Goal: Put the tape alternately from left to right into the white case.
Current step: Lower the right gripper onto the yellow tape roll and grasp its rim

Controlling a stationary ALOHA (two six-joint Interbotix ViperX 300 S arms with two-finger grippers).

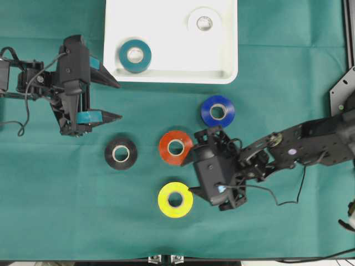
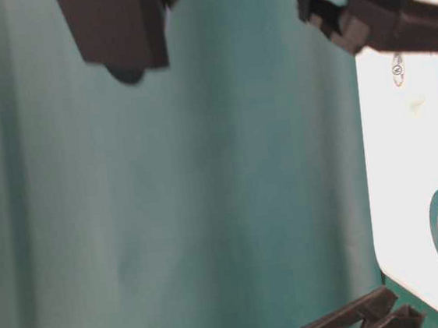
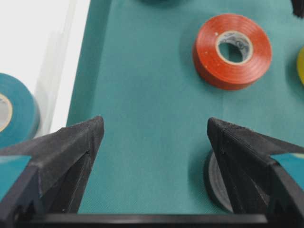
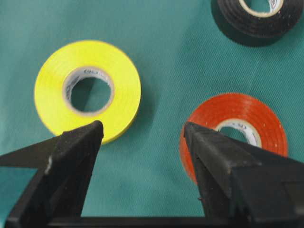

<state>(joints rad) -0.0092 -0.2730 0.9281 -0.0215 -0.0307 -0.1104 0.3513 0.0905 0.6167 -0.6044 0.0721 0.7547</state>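
The right gripper (image 4: 142,137) is held spread and empty between the yellow roll (image 1: 175,199) and red-orange roll (image 1: 176,147) — presumably lined up to pick one for the white case (image 1: 166,61).

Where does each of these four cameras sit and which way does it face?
Overhead: straight down on green cloth, white case, both arms.
Table-level: low, across cloth toward case edge; dark arm parts at top.
Left wrist: past open left claw at red-orange roll, black roll.
Right wrist: past open right claw at yellow roll.
Both wrist views share the red-orange roll.
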